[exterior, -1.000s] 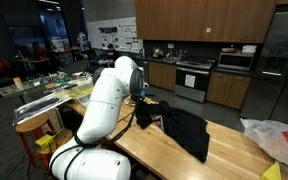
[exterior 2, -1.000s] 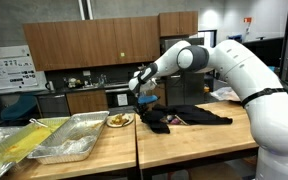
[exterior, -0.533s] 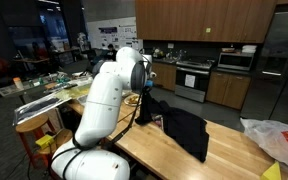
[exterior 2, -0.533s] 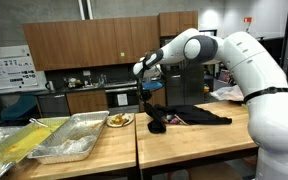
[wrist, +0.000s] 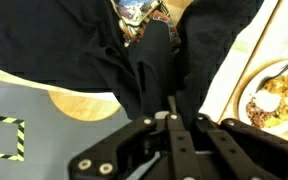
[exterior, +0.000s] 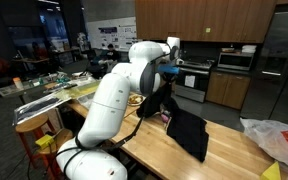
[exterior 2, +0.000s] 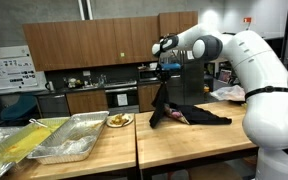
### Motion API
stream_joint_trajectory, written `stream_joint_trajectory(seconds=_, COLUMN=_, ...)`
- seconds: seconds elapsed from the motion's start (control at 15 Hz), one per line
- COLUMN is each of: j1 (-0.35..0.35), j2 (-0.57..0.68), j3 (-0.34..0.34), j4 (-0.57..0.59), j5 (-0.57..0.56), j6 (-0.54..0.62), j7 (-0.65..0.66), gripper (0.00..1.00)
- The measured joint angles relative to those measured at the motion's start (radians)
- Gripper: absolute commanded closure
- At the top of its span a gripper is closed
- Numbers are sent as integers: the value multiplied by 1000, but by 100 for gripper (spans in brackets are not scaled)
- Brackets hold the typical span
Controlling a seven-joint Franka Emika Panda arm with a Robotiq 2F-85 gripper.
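Black garment (exterior 2: 170, 98), soft and creased, one end raised high into a narrow hanging drape, the rest spread flat on the wooden counter (exterior 2: 184, 142), close to its far edge, dark folds bunched in the wrist view.

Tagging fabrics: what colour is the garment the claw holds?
Black, with a colourful printed patch. The garment hangs from the claw, clearest in an exterior view.

My arm (exterior 2: 246, 60) is glossy white, built of fat rounded segments with dark seams at the joints. My gripper (wrist: 171, 100) is matte black, its linked bars and pivot bolts filling six o'clock in the wrist view.
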Motion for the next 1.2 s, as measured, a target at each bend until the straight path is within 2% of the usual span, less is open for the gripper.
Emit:
stream_joint_trajectory(seconds=0.4, j1=-194, j2=133, j3=-28, j4=273, j5=131, j6=-178, j7=-22, gripper=99)
stream_joint_trajectory(seconds=0.67, j1=-300, j2=266, j3=-30, j4=416, j5=169, j6=-254, j7=-14, gripper=99)
stream_joint_trajectory(seconds=0.93, j1=-363, j2=380, j3=-33, j4=498, j5=183, j6=-286, j7=62, gripper=99)
stream_joint_trajectory(seconds=1.2, j1=-392, j2=472, j3=-33, j4=565, j5=184, j6=-335, j7=178, gripper=99)
